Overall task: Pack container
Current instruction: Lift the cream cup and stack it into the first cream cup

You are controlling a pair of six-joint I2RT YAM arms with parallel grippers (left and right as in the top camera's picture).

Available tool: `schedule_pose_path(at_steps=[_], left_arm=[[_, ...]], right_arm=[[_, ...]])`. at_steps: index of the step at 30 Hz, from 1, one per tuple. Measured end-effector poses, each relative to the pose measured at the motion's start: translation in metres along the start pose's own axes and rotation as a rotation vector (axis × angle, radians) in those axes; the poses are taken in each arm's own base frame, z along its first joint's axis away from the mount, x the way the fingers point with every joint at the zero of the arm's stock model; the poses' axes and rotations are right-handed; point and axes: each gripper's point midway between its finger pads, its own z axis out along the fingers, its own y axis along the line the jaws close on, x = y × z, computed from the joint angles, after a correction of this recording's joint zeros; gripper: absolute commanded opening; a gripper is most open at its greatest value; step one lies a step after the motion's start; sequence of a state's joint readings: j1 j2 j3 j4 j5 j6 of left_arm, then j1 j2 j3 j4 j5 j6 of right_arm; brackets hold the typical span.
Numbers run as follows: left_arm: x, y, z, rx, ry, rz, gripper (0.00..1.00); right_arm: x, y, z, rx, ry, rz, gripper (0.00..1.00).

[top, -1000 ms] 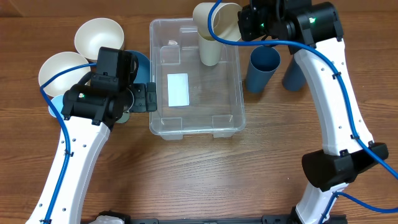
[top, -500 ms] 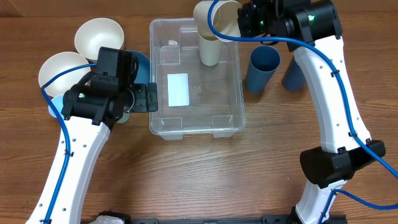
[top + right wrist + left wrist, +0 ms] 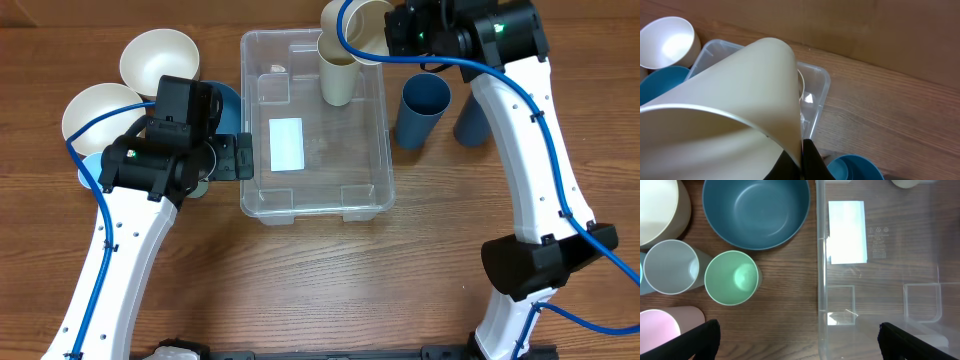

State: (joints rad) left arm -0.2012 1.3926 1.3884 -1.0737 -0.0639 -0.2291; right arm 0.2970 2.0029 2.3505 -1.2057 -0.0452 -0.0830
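Right gripper (image 3: 388,35): clamped on the wall of a cream cup (image 3: 365,25). The right wrist view shows a dark finger (image 3: 809,159) pressed against the cup's side.
Cream cup: held tilted in the air, its open mouth showing from overhead. It is over the container's far right corner.
Container (image 3: 380,160): clear bin in the middle of the worktop (image 3: 300,280), with a white label (image 3: 287,143) on its base. It is below and to the near left of the right gripper, and the two are apart.
Second cream cup (image 3: 337,78): stands inside the container at its far right, just under the held cup. I cannot tell whether the two cups touch.
Left gripper (image 3: 243,157): fingers spread wide, holding nothing. It is at the container's left wall, with one finger (image 3: 700,340) over the worktop and the other over the bin's inside. It does not touch the wall.
Left of container: a blue bowl (image 3: 757,210) just beside the wall, then a green cup (image 3: 732,277), a grey cup (image 3: 670,267) and a pink cup (image 3: 660,330). Two cream bowls (image 3: 158,58) lie further left.
Right of container: two blue cups (image 3: 422,110) on the worktop, near the wall.
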Motion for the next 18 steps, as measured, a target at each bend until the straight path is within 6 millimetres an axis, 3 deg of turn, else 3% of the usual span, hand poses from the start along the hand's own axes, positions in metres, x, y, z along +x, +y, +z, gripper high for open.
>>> schedule_pose_path(at_steps=[4, 6, 18], left_arm=[[0.0, 0.0, 0.0, 0.0, 0.0, 0.0, 1.0], [0.0, 0.0, 0.0, 0.0, 0.0, 0.0, 1.0], [0.0, 0.0, 0.0, 0.0, 0.0, 0.0, 1.0]], right_arm=[[0.009, -0.001, 0.012, 0.0, 0.041, 0.003, 0.04], [0.012, -0.001, 0.018, 0.001, 0.055, 0.004, 0.1], [0.01, -0.001, 0.018, 0.001, 0.047, 0.007, 0.11]])
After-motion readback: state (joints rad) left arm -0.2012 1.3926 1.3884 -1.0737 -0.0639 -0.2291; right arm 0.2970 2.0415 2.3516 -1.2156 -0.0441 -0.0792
